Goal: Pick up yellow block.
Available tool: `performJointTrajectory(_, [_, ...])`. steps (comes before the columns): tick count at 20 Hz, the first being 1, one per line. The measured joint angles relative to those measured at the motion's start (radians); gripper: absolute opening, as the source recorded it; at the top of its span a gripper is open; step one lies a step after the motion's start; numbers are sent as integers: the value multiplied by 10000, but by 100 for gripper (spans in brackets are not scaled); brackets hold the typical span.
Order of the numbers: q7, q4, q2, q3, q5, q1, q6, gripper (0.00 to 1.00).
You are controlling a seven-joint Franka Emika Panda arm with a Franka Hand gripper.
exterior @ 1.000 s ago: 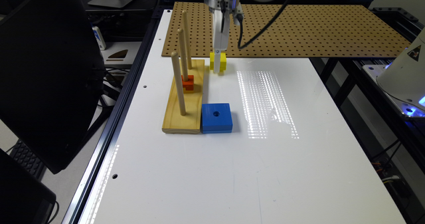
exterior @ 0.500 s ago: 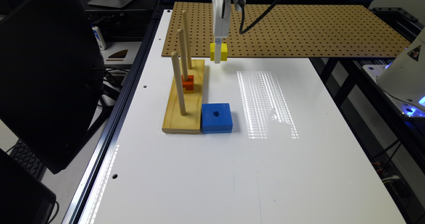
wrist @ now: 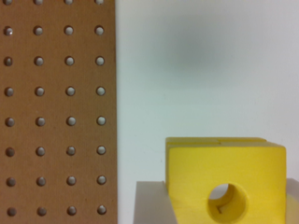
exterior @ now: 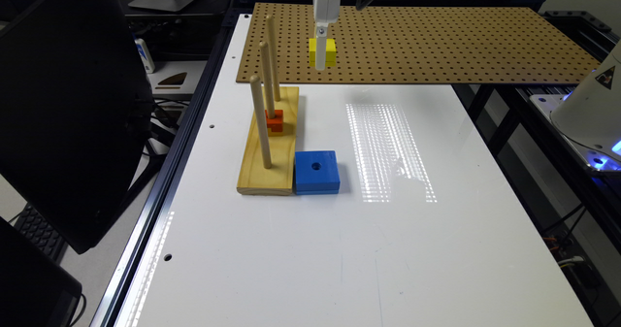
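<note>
The yellow block (exterior: 323, 52) hangs in the air above the table, in front of the brown pegboard (exterior: 436, 40), held by my gripper (exterior: 320, 57), which comes down from above and is shut on it. In the wrist view the yellow block (wrist: 224, 177) fills the near corner, its round hole facing the camera, with a pale finger (wrist: 149, 203) beside it. The white table and the pegboard (wrist: 56, 112) lie far below it.
A wooden base (exterior: 269, 145) with three upright pegs stands on the exterior view's left of the table, a small orange-red block (exterior: 275, 121) on its middle peg. A blue block (exterior: 317, 171) with a hole lies against the base's right side. A black monitor (exterior: 63, 99) stands off the table's left edge.
The gripper has risen with the yellow block, lifting it from the table surface up to well above it. The other blocks and the peg base have not moved.
</note>
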Motion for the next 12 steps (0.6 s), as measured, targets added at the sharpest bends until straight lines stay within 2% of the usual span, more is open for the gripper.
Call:
performJointTrajectory(3, [0,6,-179,0,0,0,-85,0])
performJointTrajectory(9, [1,3,-780,1,2,0,-666,0])
performJointTrajectory(12, [1,-1,-803,1,2,0,-690,0])
